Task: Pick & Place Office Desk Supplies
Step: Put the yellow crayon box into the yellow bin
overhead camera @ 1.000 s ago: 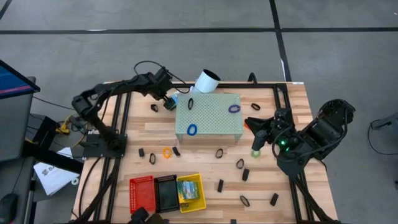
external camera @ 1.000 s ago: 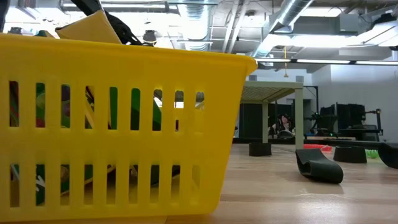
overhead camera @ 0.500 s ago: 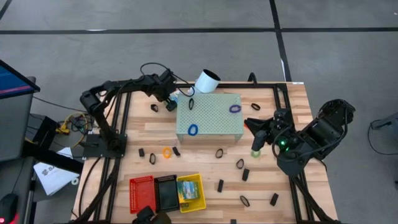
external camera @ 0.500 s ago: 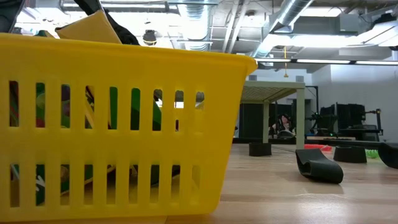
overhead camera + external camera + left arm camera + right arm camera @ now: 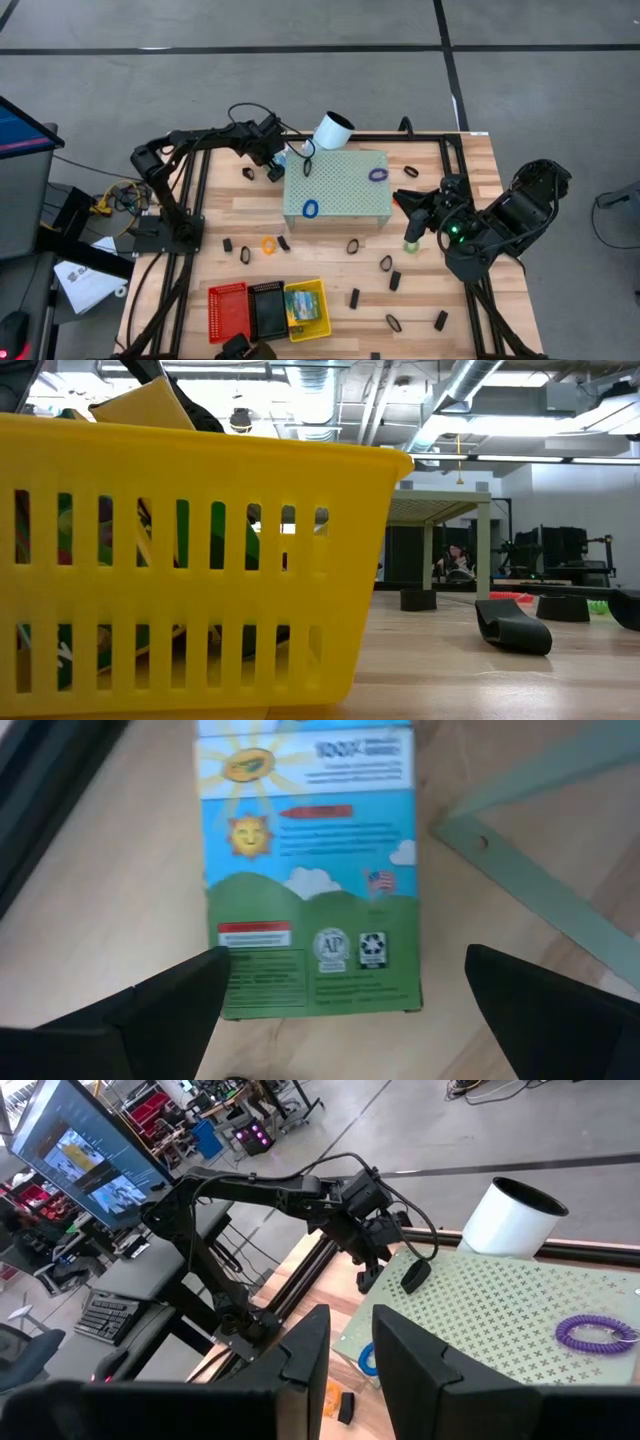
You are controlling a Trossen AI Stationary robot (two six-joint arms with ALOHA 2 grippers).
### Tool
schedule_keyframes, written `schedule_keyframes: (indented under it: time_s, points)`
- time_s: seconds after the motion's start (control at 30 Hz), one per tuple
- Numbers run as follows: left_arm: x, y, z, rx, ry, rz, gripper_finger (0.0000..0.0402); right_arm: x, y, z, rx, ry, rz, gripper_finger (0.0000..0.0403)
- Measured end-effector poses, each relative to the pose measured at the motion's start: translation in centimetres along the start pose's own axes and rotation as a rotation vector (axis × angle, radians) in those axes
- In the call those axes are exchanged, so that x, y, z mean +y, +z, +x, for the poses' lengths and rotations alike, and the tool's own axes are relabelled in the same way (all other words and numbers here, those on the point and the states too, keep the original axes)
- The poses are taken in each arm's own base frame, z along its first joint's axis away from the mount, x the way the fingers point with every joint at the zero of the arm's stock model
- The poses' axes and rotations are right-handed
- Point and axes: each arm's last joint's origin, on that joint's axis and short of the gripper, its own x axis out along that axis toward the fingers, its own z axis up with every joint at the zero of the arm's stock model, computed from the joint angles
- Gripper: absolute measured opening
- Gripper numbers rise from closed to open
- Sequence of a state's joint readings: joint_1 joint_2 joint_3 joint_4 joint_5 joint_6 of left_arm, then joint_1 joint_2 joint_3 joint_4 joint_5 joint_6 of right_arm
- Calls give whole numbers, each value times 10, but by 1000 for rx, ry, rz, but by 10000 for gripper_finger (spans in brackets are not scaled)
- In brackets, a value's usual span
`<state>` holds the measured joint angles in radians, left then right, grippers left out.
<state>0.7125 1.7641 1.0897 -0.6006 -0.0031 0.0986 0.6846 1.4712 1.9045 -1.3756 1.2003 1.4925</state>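
Note:
A crayon box [image 5: 310, 870], printed with a sun and green hills, lies flat on the wood by the far-left corner of the pale green block [image 5: 335, 187]. My left gripper [image 5: 340, 1020] [image 5: 272, 160] is open just short of the box, with a finger off each side of its near end, touching nothing. My right gripper [image 5: 412, 205] waits over the table's right half, its fingers [image 5: 305, 1350] nearly together and holding nothing. A blue loop [image 5: 309, 208], a purple loop [image 5: 376, 174] and a black loop [image 5: 307, 166] lie on the block. An orange loop [image 5: 268, 244] lies on the table.
The white tube [image 5: 333, 130] lies at the block's far edge. Red [image 5: 227, 310], black [image 5: 267, 310] and yellow [image 5: 306, 308] baskets stand at the near edge; the yellow one [image 5: 200, 560] holds a crayon box. Black clips [image 5: 353, 298] and loops [image 5: 393, 322] are scattered over the near right.
My left arm has come down a little, which has brought its open gripper closer to the crayon box and the green block's corner. The green block, with the loops on it, has shifted slightly to the right.

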Motion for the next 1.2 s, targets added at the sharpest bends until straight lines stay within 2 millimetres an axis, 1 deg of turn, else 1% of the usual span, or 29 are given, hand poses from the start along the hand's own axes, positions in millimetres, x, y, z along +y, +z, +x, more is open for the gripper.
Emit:
schedule_keyframes:
  time_s: [0.7, 0.9, 1.2]
  points:
    - [2, 0, 2, 8, 49, -7, 400, 1, 0, 0, 7, 3, 8, 77]
    - [6, -3, 2, 27, 55, -18, 400, 1, 0, 0, 7, 3, 8, 77]
    - [5, -2, 2, 16, 2, -16, 400, 1, 0, 0, 7, 3, 8, 77]
